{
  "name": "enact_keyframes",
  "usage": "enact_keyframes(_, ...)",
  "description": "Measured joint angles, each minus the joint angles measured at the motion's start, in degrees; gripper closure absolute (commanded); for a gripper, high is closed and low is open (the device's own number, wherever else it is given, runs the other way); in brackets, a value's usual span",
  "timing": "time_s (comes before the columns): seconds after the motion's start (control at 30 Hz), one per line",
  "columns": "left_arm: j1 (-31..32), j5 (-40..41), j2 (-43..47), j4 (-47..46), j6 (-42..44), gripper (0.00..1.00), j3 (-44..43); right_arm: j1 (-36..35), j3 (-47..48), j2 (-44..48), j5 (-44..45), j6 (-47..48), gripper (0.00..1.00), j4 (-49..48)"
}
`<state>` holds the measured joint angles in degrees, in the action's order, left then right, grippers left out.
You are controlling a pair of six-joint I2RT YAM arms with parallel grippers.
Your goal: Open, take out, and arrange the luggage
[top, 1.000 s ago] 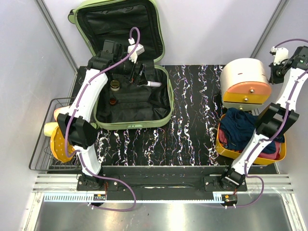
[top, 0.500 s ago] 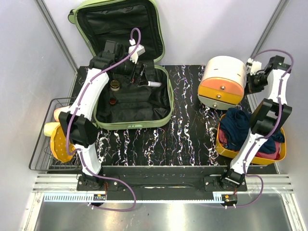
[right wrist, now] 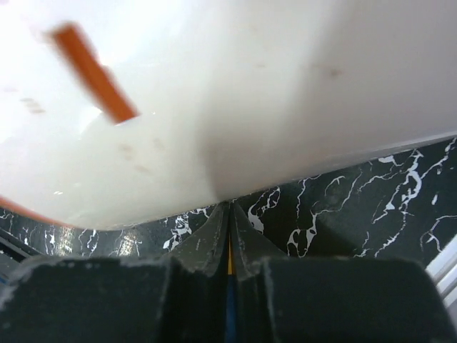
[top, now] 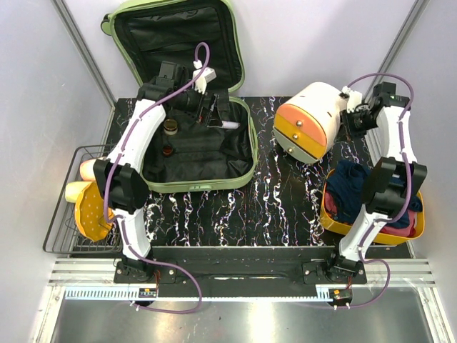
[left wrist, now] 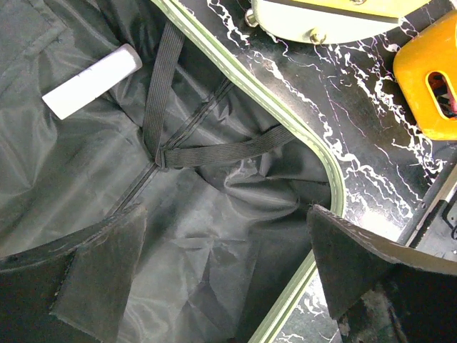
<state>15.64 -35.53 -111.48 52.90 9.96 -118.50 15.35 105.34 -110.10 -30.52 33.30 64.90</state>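
Up at 11 o'clock, the luggage [top: 196, 187] lies open
Left gripper [left wrist: 221, 264] hangs over its lining, fingers spread wide; right gripper [right wrist: 229, 214] at 2 o'clock has fingers nearly together, tips against the cream drawer box [top: 314, 118].

The middle of the tabletop [top: 285, 193] is bare. This free strip is narrow at the far edge, between the luggage [top: 196, 187] and the tilted drawer box [top: 314, 121], and wide toward the near edge. The luggage fills the far left corner, with its lid upright against the wall. The left arm [top: 139, 136] reaches over it. Inside, small jars [top: 171, 126], a white tube [top: 230, 124] and crossed straps [left wrist: 161, 153] take room. The tray of clothes [top: 339, 225] blocks the near right corner.
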Motion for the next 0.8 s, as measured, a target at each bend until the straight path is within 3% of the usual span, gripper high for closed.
enact_keyframes(0.1,-1.0,-1.0,-0.7,-0.3,-1.7,0.01,-0.1,-0.2,0.0,2.3,-0.6,-0.5,0.76,-0.4)
enact_keyframes(0.27,-4.4,-1.4,-0.8,-1.3,-3.2,0.01,0.1,-0.2,0.2,6.7,-0.7,-0.9,0.36,-0.7)
enact_keyframes(0.37,-6.7,-2.0,0.0,-3.7,-3.4,0.01,2.3,-0.5,0.2,10.5,-1.2,-0.1,0.23,-1.4)
enact_keyframes(0.53,-9.6,-2.5,3.9,-5.6,-2.4,0.01,9.1,-5.6,0.1,17.5,-1.5,5.3,0.22,-4.0)
enact_keyframes(0.8,-9.2,-2.4,11.1,-8.0,1.3,0.01,17.2,-24.8,-4.7,20.9,5.1,22.0,0.27,-10.6)
